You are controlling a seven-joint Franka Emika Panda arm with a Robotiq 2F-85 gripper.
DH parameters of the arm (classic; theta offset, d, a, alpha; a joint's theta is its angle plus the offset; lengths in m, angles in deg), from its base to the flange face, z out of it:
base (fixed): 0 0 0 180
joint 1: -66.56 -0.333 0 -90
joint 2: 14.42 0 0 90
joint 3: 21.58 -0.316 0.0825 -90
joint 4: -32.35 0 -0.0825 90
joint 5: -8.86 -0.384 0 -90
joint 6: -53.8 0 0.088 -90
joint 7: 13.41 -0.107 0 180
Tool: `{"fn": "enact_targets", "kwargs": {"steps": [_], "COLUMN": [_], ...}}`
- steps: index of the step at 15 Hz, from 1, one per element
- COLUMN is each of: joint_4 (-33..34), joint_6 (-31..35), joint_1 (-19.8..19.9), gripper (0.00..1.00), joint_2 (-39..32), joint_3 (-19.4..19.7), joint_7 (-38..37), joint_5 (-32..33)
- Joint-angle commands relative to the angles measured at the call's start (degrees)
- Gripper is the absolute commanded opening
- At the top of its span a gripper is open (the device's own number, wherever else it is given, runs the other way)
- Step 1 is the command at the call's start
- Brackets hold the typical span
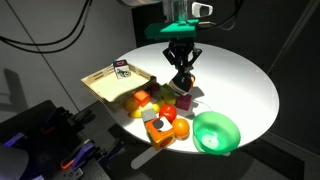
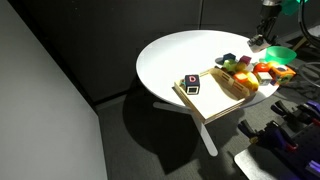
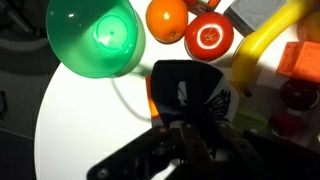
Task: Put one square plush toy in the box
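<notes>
My gripper [image 1: 181,74] hangs over the toy pile in the middle of the round white table [image 1: 240,75]. It is shut on a square plush toy [image 3: 186,92], a black soft cube with a white mark, which sits between the dark fingers [image 3: 188,140] in the wrist view. The toy shows as a dark lump under the fingertips in an exterior view [image 1: 183,83]. The box [image 1: 105,84], a shallow tan tray, lies apart from the gripper at the table's edge. It also shows in an exterior view [image 2: 212,100]. A second black cube [image 2: 191,83] rests at one end of it [image 1: 121,68].
A round green bowl [image 1: 215,131] stands close to the gripper [image 3: 95,38]. Around the held toy lie an orange [image 3: 167,17], a red fruit [image 3: 209,37], a yellow banana [image 3: 258,45] and orange blocks [image 1: 158,128]. The table edge is near the bowl.
</notes>
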Motion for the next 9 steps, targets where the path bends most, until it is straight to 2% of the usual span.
{"fn": "enact_targets", "kwargs": {"steps": [1,9], "joint_4": [-1.9,-6.0], "joint_6": [-3.4,-3.9], "joint_1": [-1.7,-6.7], "gripper": [0.04,0.05], "joint_2": [4.7,9.1], "joint_3": [-0.8,-2.7], "joint_7": [-4.3,-15.8], "joint_5": [1.1,2.8]}}
